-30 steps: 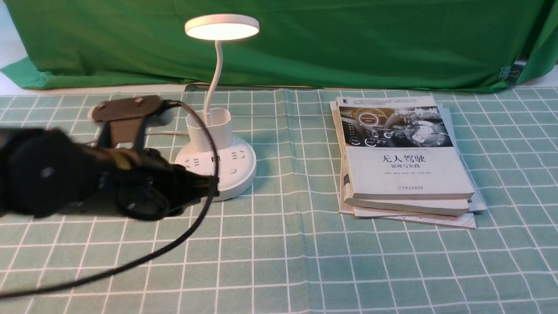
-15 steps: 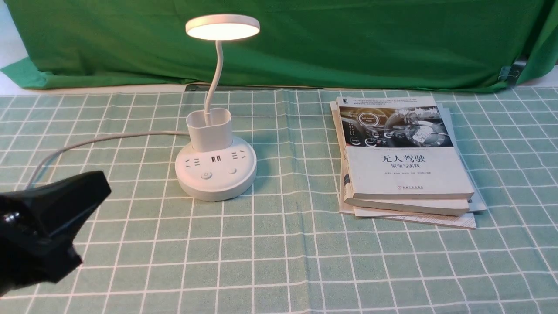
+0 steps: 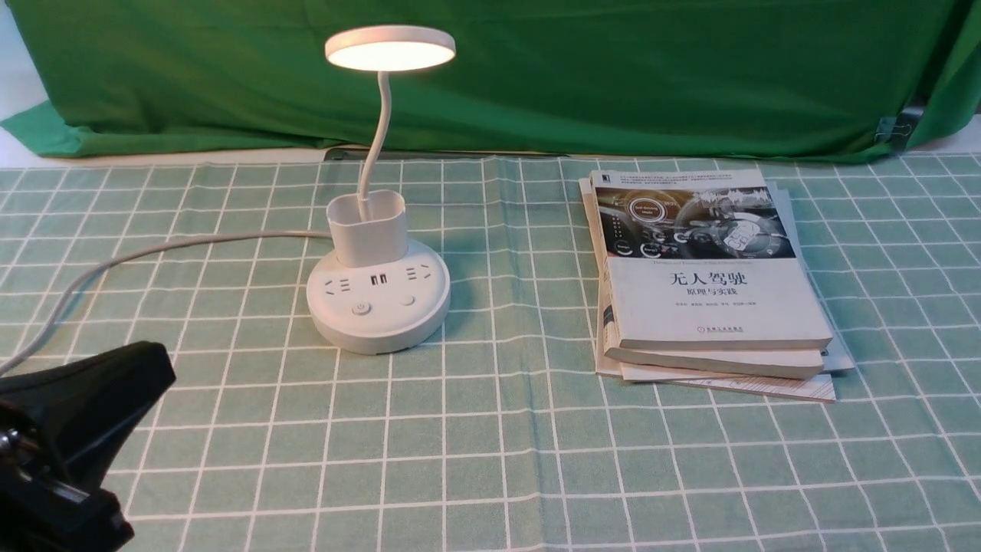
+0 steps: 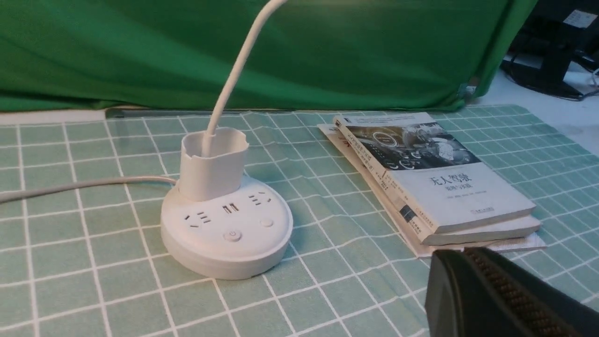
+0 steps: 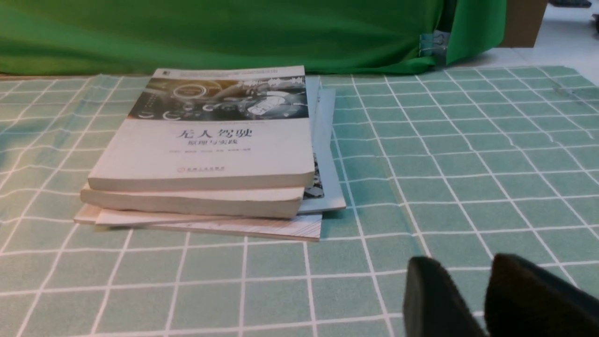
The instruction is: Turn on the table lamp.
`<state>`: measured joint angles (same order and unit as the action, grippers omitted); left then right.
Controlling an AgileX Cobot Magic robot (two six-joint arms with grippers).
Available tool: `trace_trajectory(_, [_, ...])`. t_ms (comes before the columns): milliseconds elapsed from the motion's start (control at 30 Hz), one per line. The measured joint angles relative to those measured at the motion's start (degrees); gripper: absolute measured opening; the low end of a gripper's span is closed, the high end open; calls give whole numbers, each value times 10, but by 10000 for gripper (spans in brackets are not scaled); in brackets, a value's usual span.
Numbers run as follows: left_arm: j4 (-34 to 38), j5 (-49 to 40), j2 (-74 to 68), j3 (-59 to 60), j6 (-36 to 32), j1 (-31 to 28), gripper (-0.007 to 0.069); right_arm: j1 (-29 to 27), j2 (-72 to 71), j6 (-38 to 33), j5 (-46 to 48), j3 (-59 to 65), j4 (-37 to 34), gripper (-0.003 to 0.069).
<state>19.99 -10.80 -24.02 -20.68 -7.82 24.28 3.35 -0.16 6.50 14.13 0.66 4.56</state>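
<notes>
With its disc head glowing, the table lamp point(image 3: 379, 299) stands toward eleven o'clock on the checked cloth point(image 3: 490, 460); the left gripper point(image 4: 456, 262), at seven o'clock, is clenched on nothing, while the right gripper point(image 5: 463, 276) is slightly parted.

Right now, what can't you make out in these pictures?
- Lamp head: cut off by the left wrist view's edge; the front view shows it.
- Cord far end: beyond the front view's left edge.
- Small print on the top book: too small in the front view.
- Right claw: blurred, cut off by the right wrist view's edge.
</notes>
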Motion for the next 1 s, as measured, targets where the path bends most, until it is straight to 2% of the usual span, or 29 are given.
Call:
trace_trajectory(100, [-6, 93, 28, 55, 0, 0, 20, 0, 0, 0, 0, 0, 0, 240])
trace_trajectory(233, [-36, 339, 100, 183, 0, -33, 20, 0, 0, 0, 0, 0, 0, 240])
trace_trajectory(333, [-43, 375, 146, 205, 0, -78, 20, 0, -1, 0, 0, 0, 0, 240])
trace_trajectory(500, [-77, 304, 227, 209, 21, -168, 20, 0, -1, 0, 1, 0, 0, 240])
trace_trajectory(633, [-166, 190, 240, 209, 36, -214, 21, 0, -1, 0, 1, 0, 0, 239])
trace_trajectory(833, [-193, 12, 240, 210, 118, -220, 21, 0, -1, 0, 1, 0, 0, 239])
trace_trajectory(1000, [-194, -24, 240, 210, 129, -220, 21, 0, -1, 0, 1, 0, 0, 239])
